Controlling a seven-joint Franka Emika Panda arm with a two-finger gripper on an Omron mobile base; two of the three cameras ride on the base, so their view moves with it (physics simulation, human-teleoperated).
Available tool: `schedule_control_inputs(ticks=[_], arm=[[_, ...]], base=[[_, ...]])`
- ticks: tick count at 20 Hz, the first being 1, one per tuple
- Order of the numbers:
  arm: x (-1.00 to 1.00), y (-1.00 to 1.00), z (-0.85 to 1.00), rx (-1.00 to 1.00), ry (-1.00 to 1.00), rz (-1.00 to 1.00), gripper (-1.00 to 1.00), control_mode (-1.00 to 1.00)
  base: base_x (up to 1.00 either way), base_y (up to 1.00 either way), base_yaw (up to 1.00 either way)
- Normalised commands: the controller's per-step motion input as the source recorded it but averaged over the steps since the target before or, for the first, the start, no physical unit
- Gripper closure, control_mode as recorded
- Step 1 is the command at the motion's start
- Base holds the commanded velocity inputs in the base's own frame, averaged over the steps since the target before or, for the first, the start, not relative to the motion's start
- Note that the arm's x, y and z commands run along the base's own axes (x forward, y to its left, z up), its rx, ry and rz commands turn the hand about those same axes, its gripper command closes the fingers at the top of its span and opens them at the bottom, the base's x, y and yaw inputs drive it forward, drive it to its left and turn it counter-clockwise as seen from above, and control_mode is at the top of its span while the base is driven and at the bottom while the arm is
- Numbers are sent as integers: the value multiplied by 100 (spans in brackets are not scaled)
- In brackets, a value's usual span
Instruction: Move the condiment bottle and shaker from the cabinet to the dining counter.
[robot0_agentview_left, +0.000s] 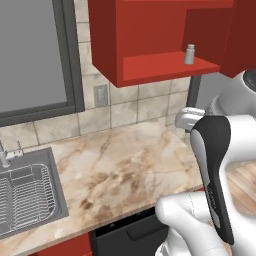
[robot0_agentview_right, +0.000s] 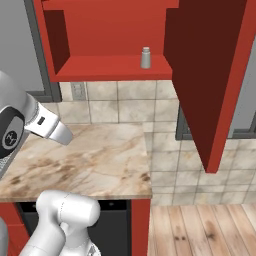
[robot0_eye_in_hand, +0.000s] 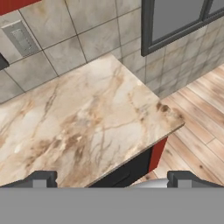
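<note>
Jaws stand spread wide and empty above the marble worktop (robot0_eye_in_hand: 78, 127).

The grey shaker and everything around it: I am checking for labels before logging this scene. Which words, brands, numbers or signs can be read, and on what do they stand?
None can be read.
The small grey cylindrical shaker on the shelf of the open red wall cabinet: no label.
A small pale emblem on the robot arm's dark joint cover: too blurred to read.
The grey wall outlet plate on the tiles: no lettering visible.
</note>
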Motion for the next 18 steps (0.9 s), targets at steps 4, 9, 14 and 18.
schedule_control_inputs(ticks=[4, 9, 14, 18], arm=[[0, 0, 0, 0, 0, 0, -100, 100], [0, 0, 0, 0, 0, 0, -100, 100], [0, 0, 0, 0, 0, 0, -100, 100], [2, -7, 0, 0, 0, 1, -100, -100]], base=[[59, 0, -4], [15, -1, 0], [0, 0, 0], [1, 0, 0]])
